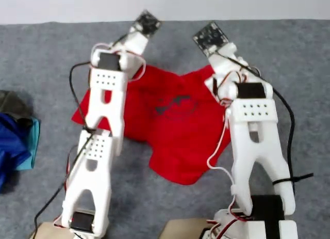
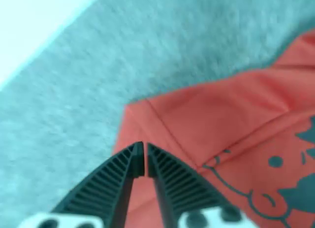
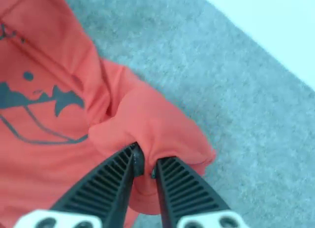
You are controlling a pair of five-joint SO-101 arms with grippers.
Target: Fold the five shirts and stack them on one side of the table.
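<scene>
Grey felt-like table covering [image 1: 294,58], running to a pale wall band [image 1: 62,5] at the far edge. Item one: red shirt [image 1: 175,123], spread loosely at the middle of the table between the two arms, rumpled rather than flat, with a dark printed graphic [image 1: 174,105] facing up near its centre. Its near hem lies in a rounded fold toward the arm bases. Right gripper [image 3: 147,158]: at the shirt's far right corner, its jaws clamped on a bunched ridge of the red cloth, which bulges up around the black ribbed fingers [image 3: 110,181]. Left gripper [image 2: 144,149]: at the shirt's far left corner, tips over the red fabric just inside its edge, jaws drawn together with only a thin slit between them; whether any cloth is caught there cannot be told. Left arm [image 1: 105,110], white, lying over the shirt's left side; right arm [image 1: 255,130], white, beside and partly over its right side. Item two: heap of further garments [image 1: 15,138], blue, teal and dark, at the table's left edge, well apart from the red shirt.
</scene>
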